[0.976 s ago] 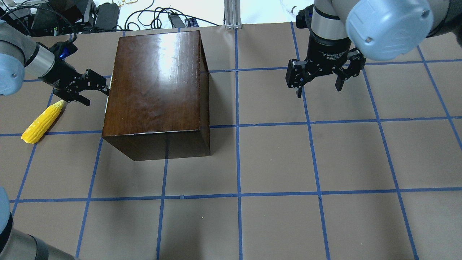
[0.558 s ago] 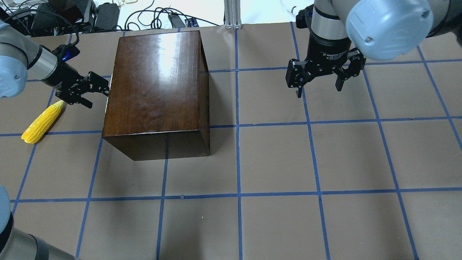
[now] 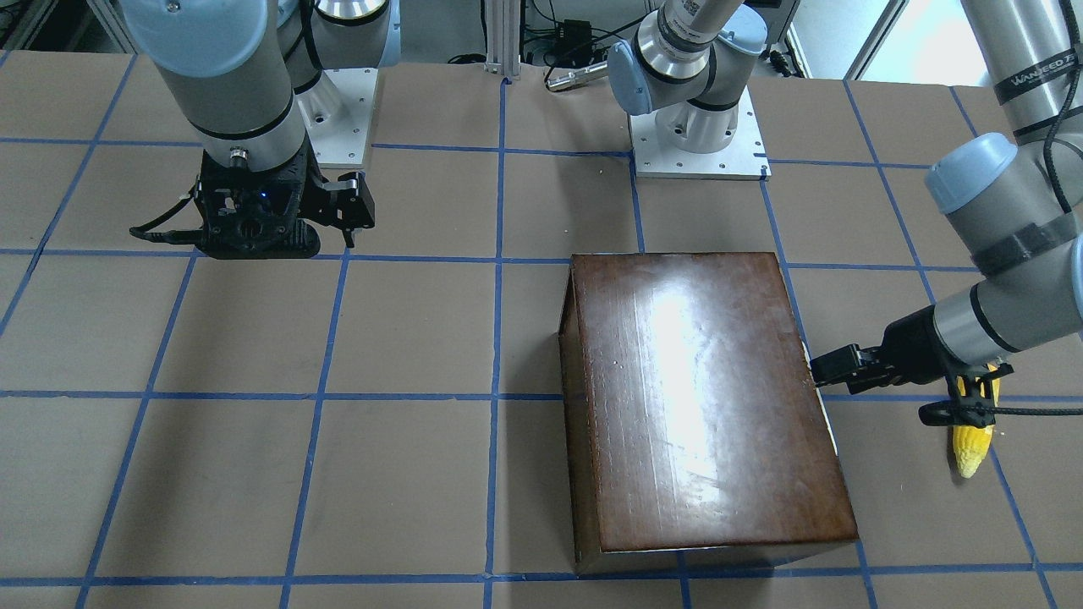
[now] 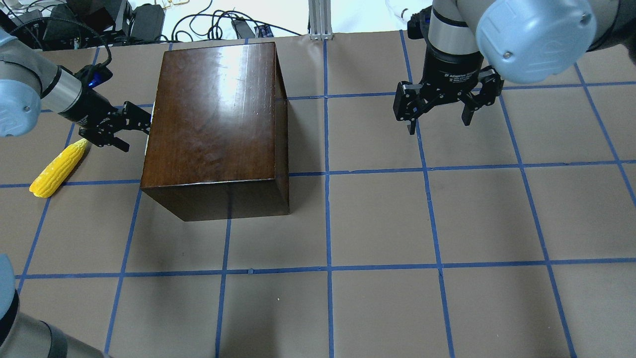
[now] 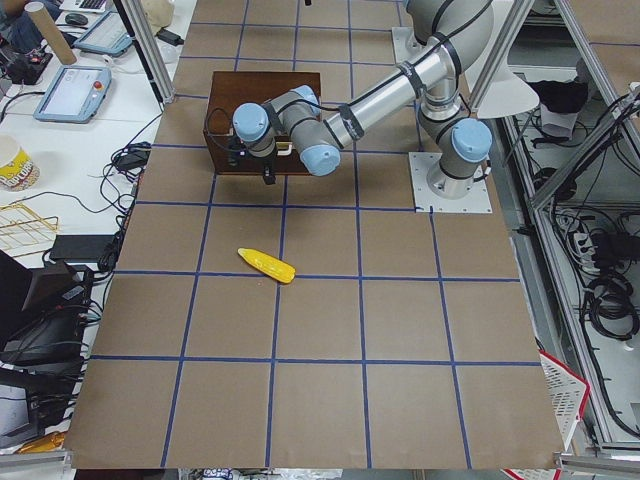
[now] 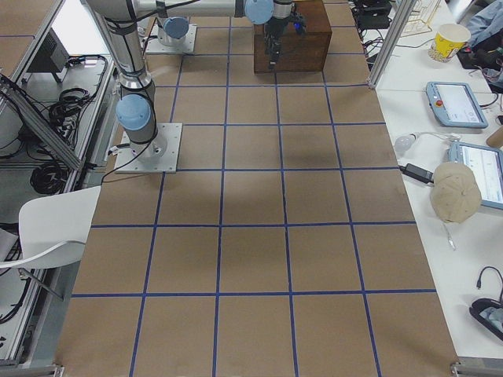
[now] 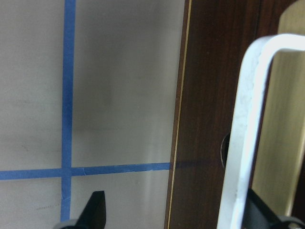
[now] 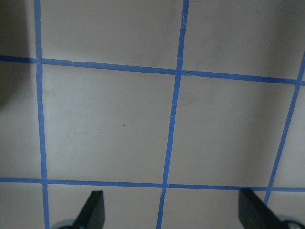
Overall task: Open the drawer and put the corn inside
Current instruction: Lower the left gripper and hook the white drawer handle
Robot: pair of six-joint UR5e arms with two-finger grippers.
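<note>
The glossy dark-brown box (image 4: 216, 114) stands at the table's back left; it also shows in the front view (image 3: 702, 397). Its drawer front (image 7: 205, 119) is on the box's left face, with a white loop handle (image 7: 243, 133), and looks shut. My left gripper (image 4: 136, 136) is open at that face. In the left wrist view its fingers (image 7: 95, 212) straddle the handle without closing on it. The yellow corn (image 4: 57, 168) lies on the table just left of that gripper, apart from it. My right gripper (image 4: 437, 127) is open and empty, hovering at the back right.
Brown paper with blue tape lines covers the table (image 4: 377, 219). Cables and gear (image 4: 124, 20) lie beyond the back edge. The arm bases (image 3: 698, 135) stand on the robot's side. The right wrist view shows only bare paper (image 8: 109, 124).
My left gripper has shifted slightly along the box's left face and stays open. The corn, the box and the right arm have not moved.
</note>
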